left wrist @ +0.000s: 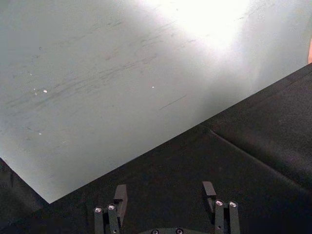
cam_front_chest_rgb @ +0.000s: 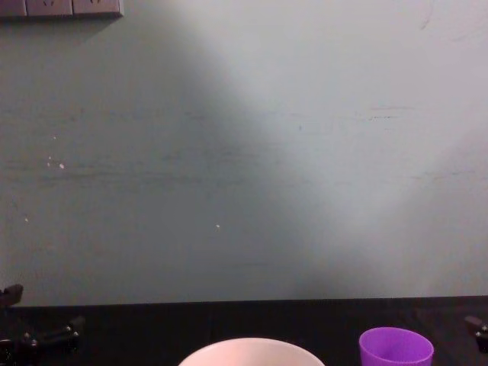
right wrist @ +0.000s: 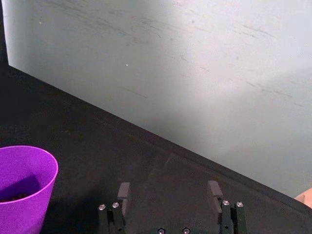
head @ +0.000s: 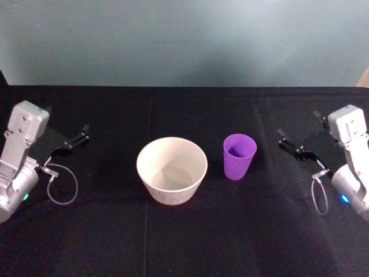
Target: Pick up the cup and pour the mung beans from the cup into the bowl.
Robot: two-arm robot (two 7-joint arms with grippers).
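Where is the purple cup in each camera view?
Head: the cup stands right of centre, just right of the bowl.
Chest: cup at the bottom edge, right of centre.
Left wrist: not in it.
Right wrist: cup in the picture's lower-left corner, partly cut off.
Landmark: pale wall meeting the black table, in all four.

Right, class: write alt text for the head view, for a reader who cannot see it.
A wide round pinkish-white bowl stands upright at the middle of a black table, with a small bright purple plastic cup upright just to its right, apart from it. The left gripper and right gripper sit open at either side, holding nothing.
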